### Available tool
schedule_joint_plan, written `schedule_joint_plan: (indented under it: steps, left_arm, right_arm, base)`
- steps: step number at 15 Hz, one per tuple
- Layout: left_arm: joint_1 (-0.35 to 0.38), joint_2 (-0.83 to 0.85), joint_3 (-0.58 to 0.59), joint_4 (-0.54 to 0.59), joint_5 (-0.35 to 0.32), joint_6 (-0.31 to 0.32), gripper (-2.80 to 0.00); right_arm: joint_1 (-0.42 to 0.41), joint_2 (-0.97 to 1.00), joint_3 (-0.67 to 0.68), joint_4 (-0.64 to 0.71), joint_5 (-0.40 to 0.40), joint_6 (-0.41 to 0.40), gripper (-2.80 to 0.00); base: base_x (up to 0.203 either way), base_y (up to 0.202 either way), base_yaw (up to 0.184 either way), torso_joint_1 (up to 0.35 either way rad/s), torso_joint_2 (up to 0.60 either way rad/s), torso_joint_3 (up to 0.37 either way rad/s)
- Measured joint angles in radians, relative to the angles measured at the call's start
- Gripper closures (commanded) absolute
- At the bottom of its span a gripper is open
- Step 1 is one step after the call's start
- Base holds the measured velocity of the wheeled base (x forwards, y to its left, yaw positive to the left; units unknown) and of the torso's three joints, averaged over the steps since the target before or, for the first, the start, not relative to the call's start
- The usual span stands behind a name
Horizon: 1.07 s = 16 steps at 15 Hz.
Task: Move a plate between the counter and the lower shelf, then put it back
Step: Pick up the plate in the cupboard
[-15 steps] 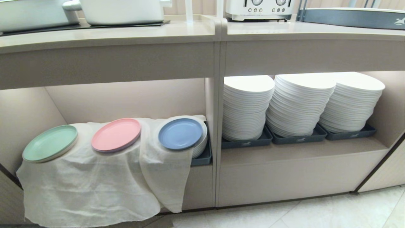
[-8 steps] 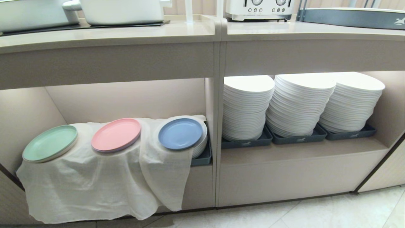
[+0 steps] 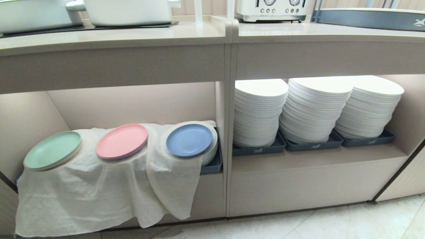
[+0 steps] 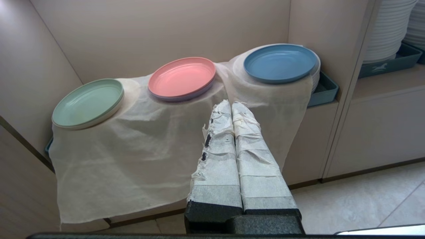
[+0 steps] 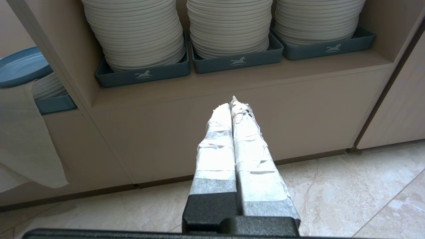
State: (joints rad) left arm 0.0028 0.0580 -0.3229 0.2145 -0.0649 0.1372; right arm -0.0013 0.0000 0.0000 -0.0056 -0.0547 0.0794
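You were at the very start of the job: the plate [image 3: 189,140], the light-blue one, lay untouched in the lower shelf [image 3: 132,103], sitting on top of the cloth-covered stack at the right end of that recess, with the pink plate [image 3: 122,141] beside it in the middle and the mint-green plate [image 3: 52,149] at the left end. The white cloth [image 3: 99,192] draped down over the shelf's front edge. Your left gripper [image 4: 231,105] hung in front of that cloth, below and between the pink and blue plates, apart from both; its jaws were pressed fully together and held nothing. Your right gripper [image 5: 232,103] sat parked before the neighbouring recess with the white plate stacks [image 3: 312,106], jaws likewise closed and empty. Neither arm showed in the head view. The worktop [image 3: 132,35] above had bare beige surface in front of the white pots [image 3: 129,11], which looked like room for setting the plate down. By my reading the step in hand was the approach to the blue plate. Your next move called for parting the left jaws, bringing them to the near rim of the plate, and pinching that rim alone, keeping clear of the loose cloth beneath it.
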Motion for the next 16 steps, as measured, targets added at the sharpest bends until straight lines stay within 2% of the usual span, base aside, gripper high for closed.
schedule_joint_plan:
  steps: [2,5,10,16]
  left_arm:
    - [0.0,0.066,-0.046,-0.003,-0.015,-0.001,0.0]
    - [0.0,0.172,-0.103,-0.007,-0.076,-0.002,0.0]
    - [0.0,0.347,-0.128,-0.014,-0.181,-0.009,0.0]
    - [0.0,0.611,-0.124,-0.166,-0.238,-0.009,0.0]
  right_arm:
    - [0.0,0.0,0.0,0.0,0.0,0.0,0.0]
    - [0.001,0.0,0.0,0.0,0.0,0.0,0.0]
    - [0.0,0.0,0.0,0.0,0.0,0.0,0.0]
    - [0.0,0.0,0.0,0.0,0.0,0.0,0.0]
  base:
    - [0.0,0.0,0.0,0.0,0.0,0.0]
    - [0.0,0.0,0.0,0.0,0.0,0.0]
    - [0.0,0.0,0.0,0.0,0.0,0.0]
    - [0.0,0.0,0.0,0.0,0.0,0.0]
